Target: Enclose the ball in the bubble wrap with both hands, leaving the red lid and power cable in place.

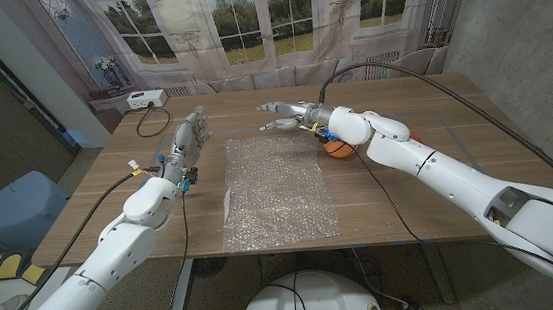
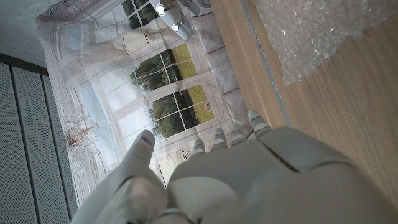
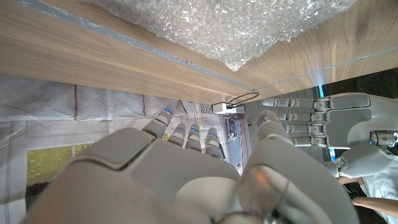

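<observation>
- The wooden surface carries everything here, with a printed window backdrop hanging beyond its far edge.
- The bubble wrap lies spread flat as a clear sheet at the middle of the surface, and serves as the landmark for all else.
- The right hand hovers just past the far right corner of the bubble wrap, fingers spread wide and reaching toward the robot's left, holding nothing.
- The left hand stands to the left of the bubble wrap, apart from its edge, fingers open and pointing away from the robot, empty.
- The ball, orange, sits on the surface just off the bubble wrap's far right corner, partly hidden under the right arm's wrist.
- A black power cable runs across the surface to the right of the bubble wrap.
- A small white box rests at the surface's far left corner, well away from the bubble wrap.
</observation>
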Robot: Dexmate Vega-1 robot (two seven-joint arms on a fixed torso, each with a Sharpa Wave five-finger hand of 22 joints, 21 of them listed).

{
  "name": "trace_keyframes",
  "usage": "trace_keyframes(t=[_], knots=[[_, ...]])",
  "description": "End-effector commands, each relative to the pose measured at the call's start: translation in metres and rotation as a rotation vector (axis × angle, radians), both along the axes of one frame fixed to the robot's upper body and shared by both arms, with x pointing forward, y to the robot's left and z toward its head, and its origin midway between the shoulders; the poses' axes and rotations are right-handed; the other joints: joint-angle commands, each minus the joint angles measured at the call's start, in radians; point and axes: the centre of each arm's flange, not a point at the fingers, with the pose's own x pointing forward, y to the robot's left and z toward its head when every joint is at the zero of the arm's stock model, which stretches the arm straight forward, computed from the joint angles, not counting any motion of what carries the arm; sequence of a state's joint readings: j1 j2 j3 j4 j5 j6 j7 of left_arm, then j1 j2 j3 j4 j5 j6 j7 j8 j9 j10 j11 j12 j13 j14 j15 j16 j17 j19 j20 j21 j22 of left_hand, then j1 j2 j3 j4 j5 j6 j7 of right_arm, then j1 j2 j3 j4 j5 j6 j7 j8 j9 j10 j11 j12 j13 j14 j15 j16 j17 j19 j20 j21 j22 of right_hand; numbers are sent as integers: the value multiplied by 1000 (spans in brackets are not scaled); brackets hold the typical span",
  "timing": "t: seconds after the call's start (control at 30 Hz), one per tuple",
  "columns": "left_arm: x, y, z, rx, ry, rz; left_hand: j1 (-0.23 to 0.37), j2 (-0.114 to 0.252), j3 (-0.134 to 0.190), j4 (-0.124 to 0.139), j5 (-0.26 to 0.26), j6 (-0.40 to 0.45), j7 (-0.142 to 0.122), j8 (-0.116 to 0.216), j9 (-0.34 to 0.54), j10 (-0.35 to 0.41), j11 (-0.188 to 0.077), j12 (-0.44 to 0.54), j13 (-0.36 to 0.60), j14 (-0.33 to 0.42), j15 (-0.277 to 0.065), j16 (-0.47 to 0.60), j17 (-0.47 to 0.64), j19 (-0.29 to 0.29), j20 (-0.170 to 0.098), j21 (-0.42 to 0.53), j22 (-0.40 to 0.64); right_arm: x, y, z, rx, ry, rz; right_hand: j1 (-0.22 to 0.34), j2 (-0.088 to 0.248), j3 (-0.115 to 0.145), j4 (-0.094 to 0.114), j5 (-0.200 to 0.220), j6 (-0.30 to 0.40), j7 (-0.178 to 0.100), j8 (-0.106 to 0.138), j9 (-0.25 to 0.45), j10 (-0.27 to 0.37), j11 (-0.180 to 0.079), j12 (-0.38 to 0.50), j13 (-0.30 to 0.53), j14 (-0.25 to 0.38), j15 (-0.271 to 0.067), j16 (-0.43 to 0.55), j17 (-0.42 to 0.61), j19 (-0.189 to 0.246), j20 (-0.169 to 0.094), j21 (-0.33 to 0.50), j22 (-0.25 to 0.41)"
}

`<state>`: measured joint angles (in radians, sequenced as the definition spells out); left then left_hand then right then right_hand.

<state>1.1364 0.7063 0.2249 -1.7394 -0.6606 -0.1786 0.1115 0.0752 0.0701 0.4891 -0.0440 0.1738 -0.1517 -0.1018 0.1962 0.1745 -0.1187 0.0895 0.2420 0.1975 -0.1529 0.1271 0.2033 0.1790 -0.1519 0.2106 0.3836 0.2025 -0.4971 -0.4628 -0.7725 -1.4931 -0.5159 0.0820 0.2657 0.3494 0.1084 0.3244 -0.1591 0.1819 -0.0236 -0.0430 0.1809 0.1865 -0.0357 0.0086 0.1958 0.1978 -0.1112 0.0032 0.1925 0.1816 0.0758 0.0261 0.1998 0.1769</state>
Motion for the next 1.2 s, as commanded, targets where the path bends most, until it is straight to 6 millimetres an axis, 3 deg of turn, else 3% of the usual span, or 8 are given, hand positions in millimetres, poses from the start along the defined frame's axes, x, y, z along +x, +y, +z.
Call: trace_keyframes(t=[0.03, 0.47, 0.63, 0.97, 1.2], knots=[[3, 1, -1, 6, 7, -5, -6, 2, -2, 3, 5, 2, 1, 4, 4, 6, -1, 6, 2, 6, 2, -1, 6, 8, 2, 4, 4, 18, 13, -12, -72, 29, -29, 15, -4, 5, -5, 5, -3, 0, 3, 3, -11, 0, -1, 2, -6, -2, -1, 3, 10, -7, 5, 2], [4, 1, 1, 17, 4, -8, -9, 1, -3, 6, 6, 4, 1, 2, 4, 6, -1, 5, 2, 6, 3, -2, 6, 9, 2, 3, 4, 35, 17, -26, -122, 50, -78, 39, -2, 12, -8, 7, 12, 5, 13, 4, -7, -4, 3, 2, 1, -11, 2, 2, 21, -16, 8, 2], [5, 3, 2, 17, 4, -9, -10, 1, -4, 6, 6, 5, 2, 2, 4, 6, 0, 4, 2, 6, 2, -3, 6, 10, 2, 3, 4, 38, 19, -31, -150, 46, -100, 64, -5, 14, -7, 9, 33, 8, 21, 5, 18, -1, 13, 3, 58, -8, 21, 4, 49, -5, 16, 2], [7, 5, 3, 18, 5, -12, -12, 0, -5, 8, 7, 6, 3, 1, 4, 5, -1, 2, 2, 4, 2, -4, 6, 10, 2, 2, 4, 44, 23, -41, -206, 54, -133, 77, -9, 14, -7, 11, 38, 12, 21, 5, 24, 2, 15, 4, 77, -17, 25, 6, 65, -4, 20, 3], [8, 7, 3, 18, 4, -14, -13, 0, -5, 9, 7, 7, 2, 0, 4, 4, -2, 1, 2, 3, 2, -5, 6, 9, 2, 1, 4, 48, 28, -48, -244, 63, -158, 106, 0, 18, -2, 15, 65, 13, 27, 5, 53, 7, 25, 6, 148, -29, 47, 12, 104, 2, 30, 4]])
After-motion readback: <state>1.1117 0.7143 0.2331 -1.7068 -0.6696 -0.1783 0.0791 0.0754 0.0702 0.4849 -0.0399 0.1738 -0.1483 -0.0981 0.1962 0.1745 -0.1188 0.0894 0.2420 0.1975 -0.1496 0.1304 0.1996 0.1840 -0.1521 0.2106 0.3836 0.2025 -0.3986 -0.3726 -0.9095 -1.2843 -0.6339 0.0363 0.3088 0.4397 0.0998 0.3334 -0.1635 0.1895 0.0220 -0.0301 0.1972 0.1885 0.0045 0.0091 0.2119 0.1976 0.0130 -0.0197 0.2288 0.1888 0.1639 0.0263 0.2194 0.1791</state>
